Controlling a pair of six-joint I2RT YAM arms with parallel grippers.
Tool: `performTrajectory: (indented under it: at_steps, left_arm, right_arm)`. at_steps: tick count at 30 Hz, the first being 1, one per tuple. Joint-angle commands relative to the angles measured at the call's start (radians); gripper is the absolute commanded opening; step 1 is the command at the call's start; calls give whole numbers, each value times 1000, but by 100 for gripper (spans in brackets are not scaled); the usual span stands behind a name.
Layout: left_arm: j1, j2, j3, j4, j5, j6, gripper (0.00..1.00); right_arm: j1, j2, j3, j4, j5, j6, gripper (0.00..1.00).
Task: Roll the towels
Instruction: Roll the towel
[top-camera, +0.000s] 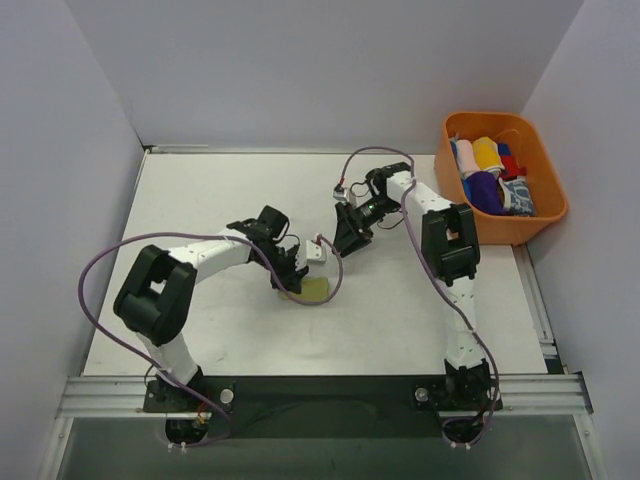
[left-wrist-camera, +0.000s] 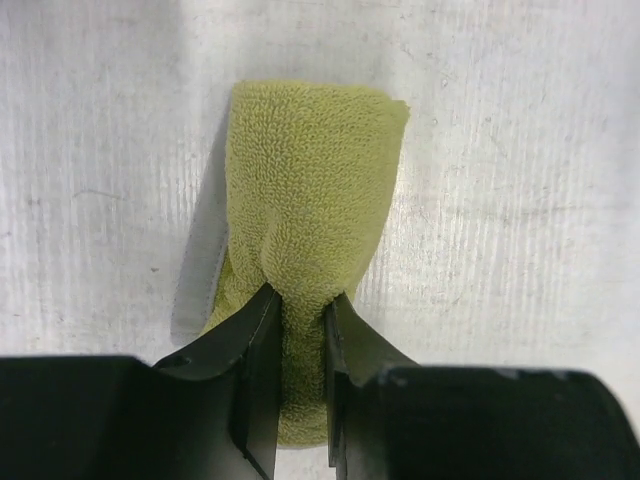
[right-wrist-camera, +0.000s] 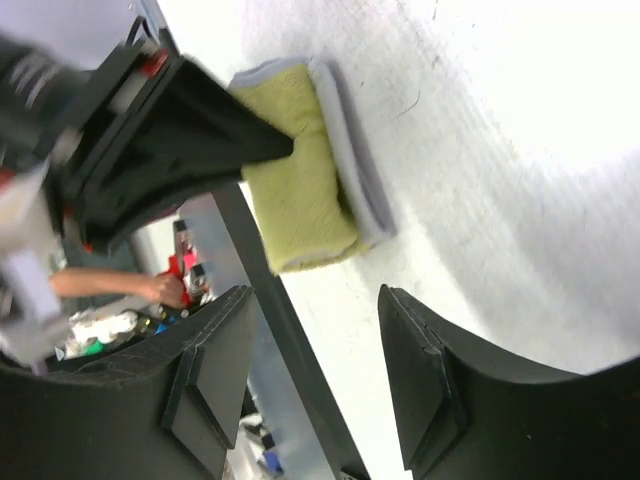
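One yellow-green towel (left-wrist-camera: 312, 190), folded and edged in grey, lies near the middle of the white table (top-camera: 200, 200). The left gripper (left-wrist-camera: 300, 305) has its jaws nearly closed, pinching the towel's near end. The right gripper (right-wrist-camera: 315, 295) hangs just beside it, its jaws spread and empty. An orange basket (top-camera: 548, 215) at the far right corner holds rolled cloths (top-camera: 485, 175).

robot lab, white partition walls (top-camera: 330, 70), table (top-camera: 200, 200)

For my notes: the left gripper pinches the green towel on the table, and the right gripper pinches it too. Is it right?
Not fully. The right gripper is open and apart from the towel, as the right wrist view shows. The left gripper does pinch it.
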Motion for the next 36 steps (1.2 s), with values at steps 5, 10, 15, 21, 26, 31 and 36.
performTrajectory:
  at_steps: [5,10,15,21,26,31,36]
  left_arm:
    - [134,218,174,-277,147,-160,15]
    - [159,318,272,-341,173,-160,18]
    - [190,377,328,-363,204,-183,19]
    - [197,403,357,-363,197,-191,20]
    - [197,421,377,-364,184,-200,22]
    - [199,417,377,-361,184,-203,28]
    - [226,361,352,-354,191,-217,50]
  right_arm:
    - [24,-200,-248,175,76,184,52]
    - [49,-249,-375,350,84,323,55]
    - [84,-248,-395,432,107,383,55]
    - [122,-222,-400,497,104,429,53]
    - [145,-197,-395,514,96,442,42]
    - [142,-175,-392,516,112,445,12]
    - [124,-175,-414,521,137,460,0]
